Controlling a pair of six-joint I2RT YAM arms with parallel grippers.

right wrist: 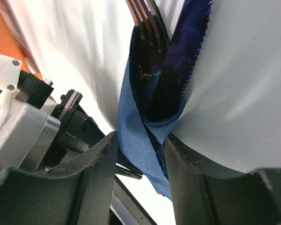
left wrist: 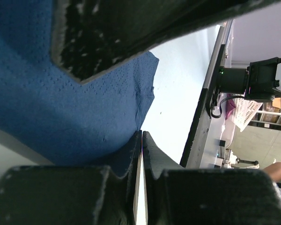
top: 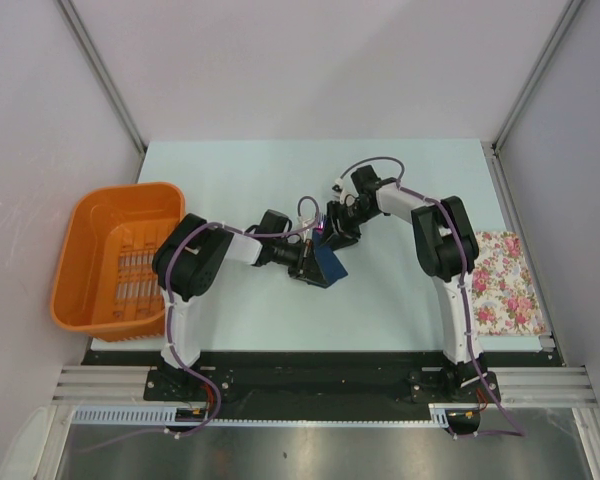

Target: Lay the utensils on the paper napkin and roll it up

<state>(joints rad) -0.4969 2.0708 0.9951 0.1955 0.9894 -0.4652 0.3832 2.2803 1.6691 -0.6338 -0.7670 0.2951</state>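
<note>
The navy paper napkin [top: 332, 266] lies partly folded at the table's middle, where both grippers meet. In the right wrist view the paper napkin [right wrist: 131, 126] wraps round the purple utensils; fork tines [right wrist: 145, 23] stick out of its far end. My right gripper [right wrist: 142, 138] is open and straddles the near end of the fold, its right finger against the paper. My left gripper [left wrist: 142, 132] is shut, its tips pinched on the edge of the napkin [left wrist: 61, 108]. The black shape [left wrist: 131, 28] across the top of the left wrist view looks like the right gripper's finger.
An orange basket [top: 110, 260] stands at the table's left edge. A white cloth with a pink floral print [top: 505, 280] lies at the right edge. The right arm's base [left wrist: 253, 79] and the table's black front rail [left wrist: 199, 126] show in the left wrist view.
</note>
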